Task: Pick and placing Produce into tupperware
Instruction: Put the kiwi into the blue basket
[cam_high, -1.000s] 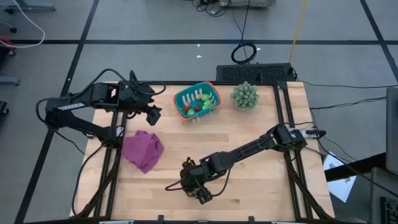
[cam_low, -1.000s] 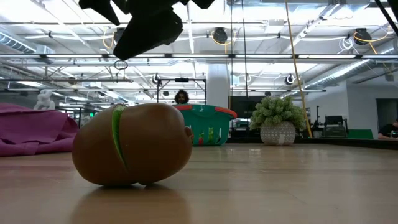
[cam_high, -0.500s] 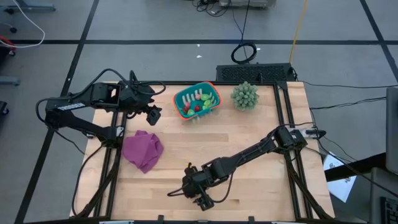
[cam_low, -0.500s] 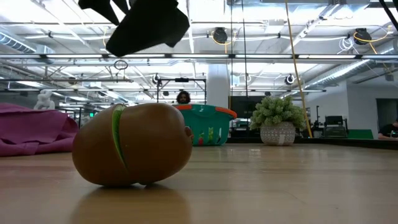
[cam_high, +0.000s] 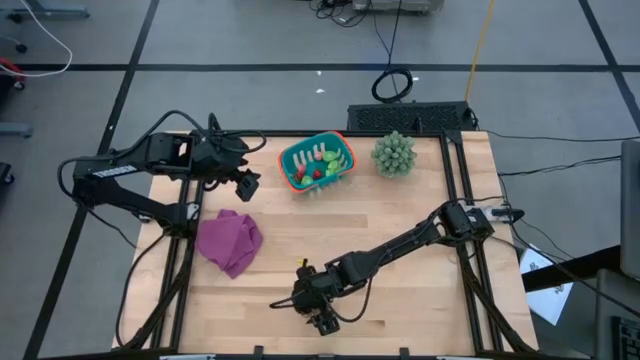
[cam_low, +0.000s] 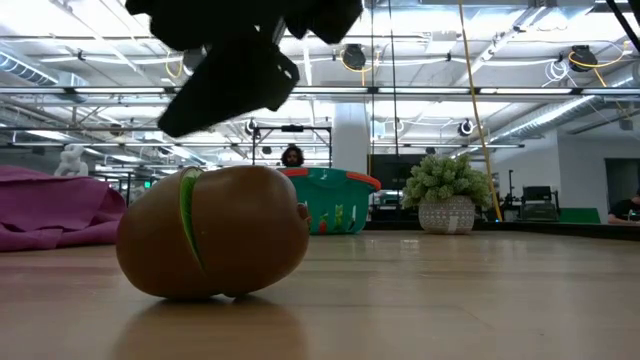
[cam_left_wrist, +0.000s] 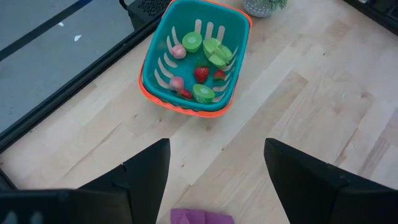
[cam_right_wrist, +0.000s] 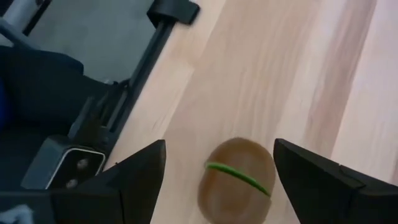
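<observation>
A brown oval kiwi (cam_low: 213, 232) with a green seam lies on its side on the wooden table near the near edge. My right gripper (cam_right_wrist: 220, 144) hangs open above it, one finger on each side and neither touching; in the low view the right gripper (cam_low: 235, 70) is a dark shape just over the fruit. From above, the right gripper (cam_high: 320, 318) hides the kiwi. The teal basket (cam_high: 318, 163) stands at the far edge and holds small red, pink and light green produce (cam_left_wrist: 202, 74). My left gripper (cam_left_wrist: 217, 143) waits open, left of the basket.
A spiky pale-green plant (cam_high: 394, 154) in a pot stands right of the basket. A crumpled purple cloth (cam_high: 230, 240) lies on the table's left side. Bare wood (cam_high: 400, 210) spreads between the basket and the right arm. Black frame rails run along the table's left and right edges.
My right gripper has moved slightly toward the near edge and come down closer to the kiwi, staying open. The kiwi has not moved.
</observation>
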